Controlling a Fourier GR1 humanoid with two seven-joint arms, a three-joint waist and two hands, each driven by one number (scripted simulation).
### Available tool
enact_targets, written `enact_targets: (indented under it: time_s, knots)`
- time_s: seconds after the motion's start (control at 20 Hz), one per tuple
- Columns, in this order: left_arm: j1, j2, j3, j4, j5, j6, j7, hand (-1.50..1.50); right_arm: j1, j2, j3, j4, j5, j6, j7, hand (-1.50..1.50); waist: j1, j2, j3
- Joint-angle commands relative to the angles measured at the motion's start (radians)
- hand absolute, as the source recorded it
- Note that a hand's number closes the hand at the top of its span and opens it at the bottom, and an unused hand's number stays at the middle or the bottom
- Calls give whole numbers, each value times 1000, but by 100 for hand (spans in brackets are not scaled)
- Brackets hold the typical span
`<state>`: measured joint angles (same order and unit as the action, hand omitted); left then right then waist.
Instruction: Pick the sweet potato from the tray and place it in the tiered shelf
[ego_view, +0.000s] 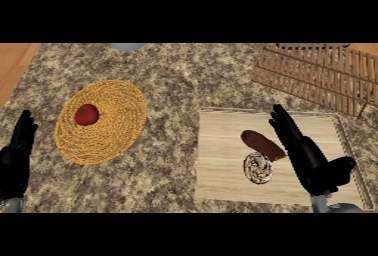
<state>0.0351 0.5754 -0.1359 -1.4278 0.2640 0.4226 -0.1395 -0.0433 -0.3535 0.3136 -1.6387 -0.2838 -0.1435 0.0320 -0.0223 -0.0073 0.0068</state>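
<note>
A brown sweet potato lies on the light wooden tray at the right of the counter. My right hand hovers over the tray just right of the sweet potato, fingers straight and pointing away, thumb out to the right; it holds nothing. The slatted wooden tiered shelf stands at the far right corner. At the left edge my left hand rests open with fingers up.
A round patterned object lies on the tray just in front of the sweet potato. A woven yellow mat at the left carries a red apple. Speckled stone counter surrounds them.
</note>
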Motion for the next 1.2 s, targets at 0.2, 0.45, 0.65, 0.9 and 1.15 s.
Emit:
enact_targets:
  time_s: [0.2,0.45,0.65,0.9,1.15]
  knots:
    - [-180,-86,-163,-56,-39,-103,50,0,-316,-162,-63,77,-98,347,10,-150,36,24,-5]
    - [-147,-117,-194,-56,-17,-130,45,0,-292,-298,-120,122,162,182,-46,150,-8,18,-18]
    - [-249,-164,-234,-42,-27,-152,104,0,-312,-100,-190,441,161,71,-346,-150,46,31,-2]
    - [-295,-204,-221,46,-50,-148,106,0,-390,-74,-290,686,20,289,-602,-150,40,21,-4]
    - [-258,-212,-232,2,-50,-154,118,0,-477,-260,-208,736,109,553,-582,-150,52,18,-6]
